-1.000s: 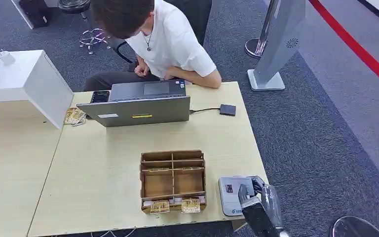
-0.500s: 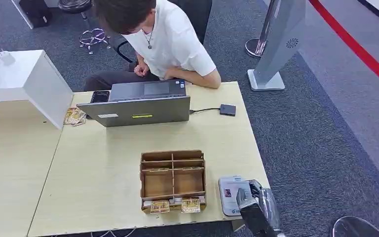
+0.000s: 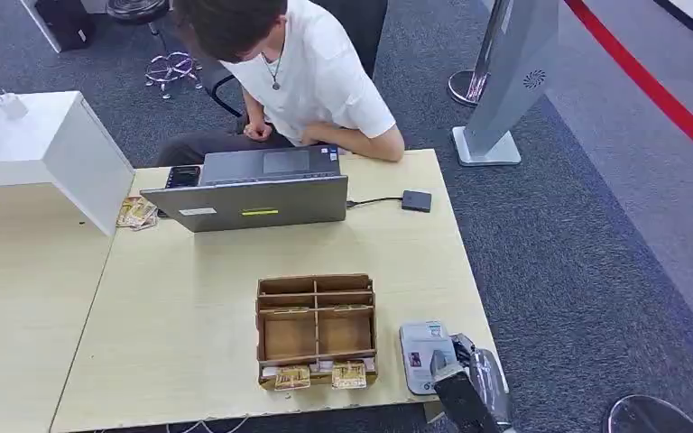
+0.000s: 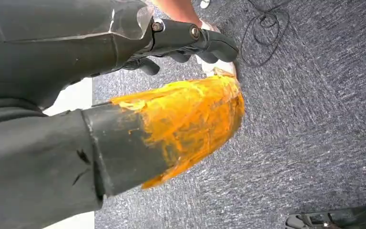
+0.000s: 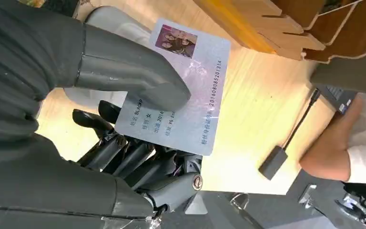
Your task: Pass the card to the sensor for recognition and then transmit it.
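My right hand point(image 3: 471, 374) is at the table's near right corner and grips a pale ID card point(image 3: 418, 354) with a small photo and printed text. In the right wrist view the thumb point(image 5: 138, 81) presses on the card's point(image 5: 190, 81) face and the dark fingers point(image 5: 138, 160) support it from behind. The card hovers just over the grey-white sensor pad point(image 3: 429, 328), whose rounded body point(image 5: 102, 16) peeks out behind the thumb. Whether card and pad touch is unclear. My left hand point(image 4: 181, 71) hangs over grey carpet holding nothing, with an orange-wrapped thumb point(image 4: 190, 119).
A wooden compartment box point(image 3: 316, 329) with cards point(image 3: 293, 376) in its front slots stands left of the sensor. Farther back are a laptop point(image 3: 257, 194), a black adapter point(image 3: 416, 200) on a cable, and a seated person point(image 3: 316, 77). A white box point(image 3: 50, 149) stands at far left.
My right hand has moved down a little, carrying the card with it over the sensor pad. The person and the table items stay put.
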`<state>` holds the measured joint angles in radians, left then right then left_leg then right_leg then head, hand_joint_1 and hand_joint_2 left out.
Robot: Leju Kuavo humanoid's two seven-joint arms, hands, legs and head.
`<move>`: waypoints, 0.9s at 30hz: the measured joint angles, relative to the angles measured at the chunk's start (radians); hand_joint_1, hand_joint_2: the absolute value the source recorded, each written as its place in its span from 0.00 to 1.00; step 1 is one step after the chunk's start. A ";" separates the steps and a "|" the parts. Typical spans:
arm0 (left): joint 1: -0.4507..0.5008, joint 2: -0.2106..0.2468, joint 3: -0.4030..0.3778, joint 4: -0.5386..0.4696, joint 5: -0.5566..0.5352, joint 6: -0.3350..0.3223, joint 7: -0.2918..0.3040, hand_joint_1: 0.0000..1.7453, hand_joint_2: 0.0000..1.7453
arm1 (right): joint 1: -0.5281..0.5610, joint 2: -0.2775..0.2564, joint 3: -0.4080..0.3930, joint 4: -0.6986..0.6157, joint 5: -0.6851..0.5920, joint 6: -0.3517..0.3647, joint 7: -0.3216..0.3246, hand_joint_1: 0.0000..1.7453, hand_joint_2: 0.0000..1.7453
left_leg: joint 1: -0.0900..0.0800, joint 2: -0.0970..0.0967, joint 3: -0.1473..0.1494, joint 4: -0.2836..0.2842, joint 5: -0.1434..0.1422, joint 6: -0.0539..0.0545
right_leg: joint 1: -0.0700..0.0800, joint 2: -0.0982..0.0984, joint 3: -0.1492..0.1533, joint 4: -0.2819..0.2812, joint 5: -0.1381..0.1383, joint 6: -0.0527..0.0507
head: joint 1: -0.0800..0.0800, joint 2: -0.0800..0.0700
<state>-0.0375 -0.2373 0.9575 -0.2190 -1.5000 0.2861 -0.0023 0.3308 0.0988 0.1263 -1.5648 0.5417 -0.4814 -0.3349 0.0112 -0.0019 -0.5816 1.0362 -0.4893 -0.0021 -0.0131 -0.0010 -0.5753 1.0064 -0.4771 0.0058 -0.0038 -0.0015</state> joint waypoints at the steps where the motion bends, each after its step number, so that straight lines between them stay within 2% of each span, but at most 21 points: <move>1: 0.000 0.000 0.000 0.000 0.000 0.000 0.000 0.00 0.00 | -0.001 0.000 -0.004 0.004 0.000 0.000 0.001 1.00 1.00 | 0.000 0.000 0.000 0.000 0.000 0.000 | 0.000 0.000 0.000 0.000 0.000 0.000 | 0.000 0.000; 27: 0.000 0.000 0.000 0.000 0.000 0.001 -0.015 0.00 0.00 | -0.057 0.022 -0.098 0.146 0.015 0.007 -0.011 1.00 1.00 | 0.000 0.000 0.000 0.000 0.000 0.000 | 0.000 0.000 0.000 0.000 0.000 0.000 | 0.000 0.000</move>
<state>-0.0375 -0.2373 0.9575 -0.2190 -1.5003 0.2869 -0.0168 0.2740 0.1206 0.0282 -1.4191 0.5566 -0.4742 -0.3460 0.0112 -0.0019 -0.5814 1.0362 -0.4893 -0.0021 -0.0131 -0.0010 -0.5753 1.0064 -0.4771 0.0058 -0.0038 -0.0015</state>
